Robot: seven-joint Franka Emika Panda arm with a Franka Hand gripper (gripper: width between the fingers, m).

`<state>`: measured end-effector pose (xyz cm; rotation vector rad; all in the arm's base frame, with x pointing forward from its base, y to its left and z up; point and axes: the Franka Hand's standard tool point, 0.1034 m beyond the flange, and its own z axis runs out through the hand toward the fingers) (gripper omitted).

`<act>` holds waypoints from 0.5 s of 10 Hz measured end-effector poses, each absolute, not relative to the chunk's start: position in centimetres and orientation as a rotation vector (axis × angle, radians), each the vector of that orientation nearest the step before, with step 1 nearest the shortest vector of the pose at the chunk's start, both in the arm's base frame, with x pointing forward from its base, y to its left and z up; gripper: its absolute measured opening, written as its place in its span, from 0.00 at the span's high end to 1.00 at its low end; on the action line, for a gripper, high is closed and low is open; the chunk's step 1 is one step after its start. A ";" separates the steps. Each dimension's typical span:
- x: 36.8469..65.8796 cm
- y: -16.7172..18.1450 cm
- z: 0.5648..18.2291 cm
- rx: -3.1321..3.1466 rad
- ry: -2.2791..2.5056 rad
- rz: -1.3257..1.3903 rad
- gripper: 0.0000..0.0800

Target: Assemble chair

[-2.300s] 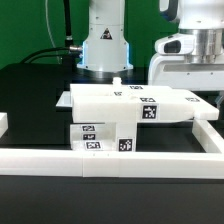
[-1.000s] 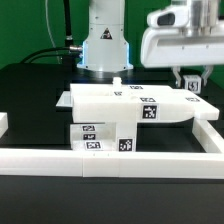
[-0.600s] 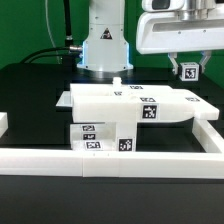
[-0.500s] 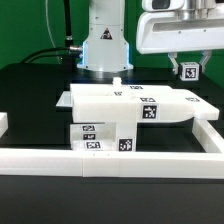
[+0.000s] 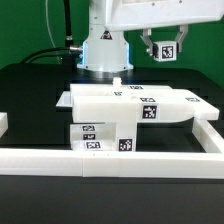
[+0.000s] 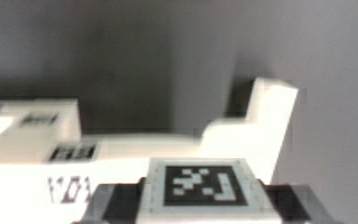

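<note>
Small cube (image 5: 167, 49) within pincer (image 5: 166, 52), above chair (image 5: 110, 98)

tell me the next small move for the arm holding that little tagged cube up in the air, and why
Likely lower the small tagged cube toward the white assembly. The tool is clamped on the cube, which hangs in the air above the assembly's level, touching nothing, so it has yet to be joined. Which spot it fits the pictures do not show.

You had the small white tagged cube (image 5: 166, 50) held aloft in the hand (image 5: 165, 53), at one o'clock from the flat white slab (image 5: 120, 100), which rested level on tagged blocks (image 5: 100, 138).
</note>
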<state>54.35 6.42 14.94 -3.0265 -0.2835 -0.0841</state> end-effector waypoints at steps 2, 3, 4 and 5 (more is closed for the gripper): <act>53.8 6.7 14.5 -3.028 -0.264 -0.072 0.65; 53.8 6.6 14.5 -3.029 -0.262 -0.071 0.65; 53.9 6.4 14.4 -3.030 -0.266 -0.072 0.65; 55.4 4.7 14.7 -3.024 -0.420 -0.098 0.65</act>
